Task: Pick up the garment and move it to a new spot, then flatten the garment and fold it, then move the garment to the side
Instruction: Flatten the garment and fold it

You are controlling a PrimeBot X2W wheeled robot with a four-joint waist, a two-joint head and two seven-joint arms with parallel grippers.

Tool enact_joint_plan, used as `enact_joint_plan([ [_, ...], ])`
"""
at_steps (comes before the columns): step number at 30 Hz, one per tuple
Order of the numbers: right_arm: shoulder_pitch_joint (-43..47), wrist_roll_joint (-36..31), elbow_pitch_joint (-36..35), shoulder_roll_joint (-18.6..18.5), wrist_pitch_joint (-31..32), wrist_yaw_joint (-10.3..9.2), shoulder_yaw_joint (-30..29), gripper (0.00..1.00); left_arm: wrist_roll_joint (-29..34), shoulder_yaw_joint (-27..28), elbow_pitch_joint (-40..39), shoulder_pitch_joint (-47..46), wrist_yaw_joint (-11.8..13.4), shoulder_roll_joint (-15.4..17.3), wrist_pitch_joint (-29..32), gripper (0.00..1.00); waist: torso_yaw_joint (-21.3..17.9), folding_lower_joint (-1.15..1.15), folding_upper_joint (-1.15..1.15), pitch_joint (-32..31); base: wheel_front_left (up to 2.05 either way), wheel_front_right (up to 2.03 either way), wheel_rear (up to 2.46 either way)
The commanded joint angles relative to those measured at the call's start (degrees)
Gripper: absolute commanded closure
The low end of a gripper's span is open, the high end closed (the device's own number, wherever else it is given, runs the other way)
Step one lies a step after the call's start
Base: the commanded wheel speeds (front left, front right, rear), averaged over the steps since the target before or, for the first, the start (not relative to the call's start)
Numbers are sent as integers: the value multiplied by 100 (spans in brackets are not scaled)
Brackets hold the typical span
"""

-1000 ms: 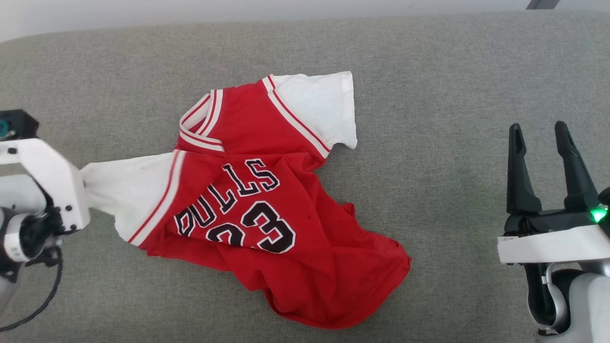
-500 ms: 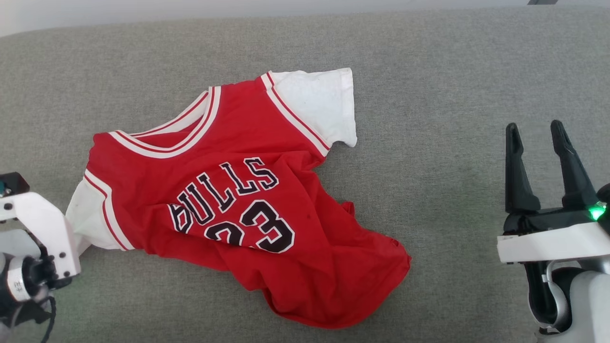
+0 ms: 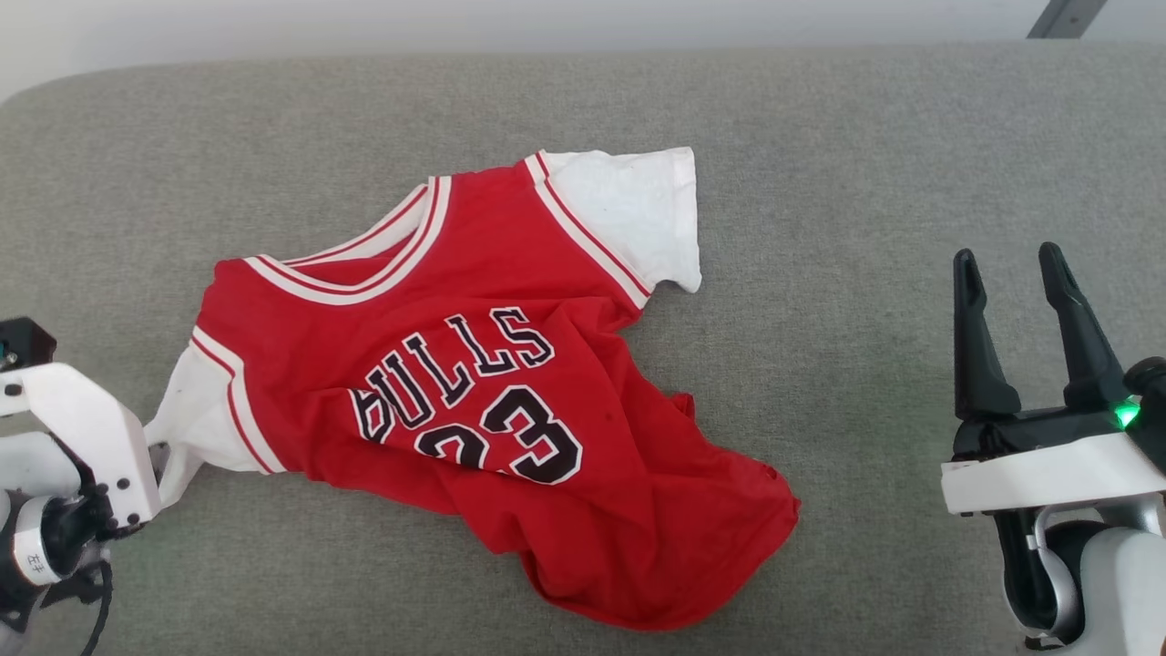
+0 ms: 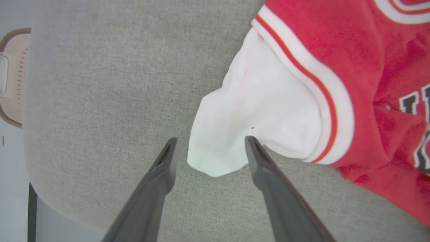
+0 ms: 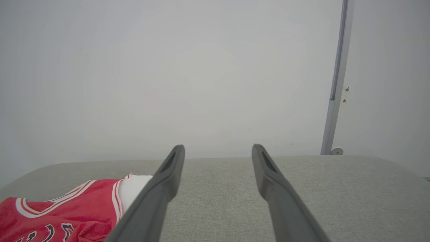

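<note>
Near edge, left corner: left gripper [image 4: 211, 139], fingers spread wide, pinching nothing. The tip of a white sleeve [image 4: 255, 111] lies on the cushion between the two fingers. One finger's tip sits at the sleeve's edge; contact cannot be told.

Near edge, right corner: right gripper [image 3: 1006, 253], fingers apart with nothing between them, pointing toward the far edge. It is well apart from the cloth. A green light shows on its base.

Middle of the grey cushion [image 3: 865, 182]: the garment [image 3: 474, 364], red, lying front up and rumpled rather than flat. The hem [image 3: 656, 565] is bunched toward the near edge, slightly right of centre. The black "BULLS" lettering [image 3: 460, 360] and the 23 run slantwise across the chest, with the number's lower part lost in a fold. The striped collar [image 3: 364, 260] opens toward the far left. The second white sleeve [image 3: 638, 210] points toward the right.

Beyond the far edge: a pale wall [image 5: 201, 67], and a grey upright pole [image 5: 336, 84] toward the right corner.
</note>
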Motion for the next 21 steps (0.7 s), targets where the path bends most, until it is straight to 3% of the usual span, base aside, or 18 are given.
enact_joint_plan([
  [1, 38, -38, -15, -3, 25, -1, 30, 0, 95, 30, -82, -36, -37, 34, -92, 0, 40, 0, 0, -45, 0, 0, 0],
  [5, 72, -52, 18, -30, 76, -2, 93, 0, 192, 61, -368, -96, -221, 10, -431, 0, 125, 0, 0, -151, 0, 0, 0],
  [13, -31, -72, 157, -149, 211, -2, 261, 0, 689, 230, -901, 88, -710, -260, -2132, 0, 420, 0, 0, -396, 0, 0, 0],
  [21, -399, -69, 670, -514, 459, -2, 334, 0, 1271, 204, -1113, 432, -837, -736, -3838, 0, 954, 0, 0, -485, 0, 0, 0],
])
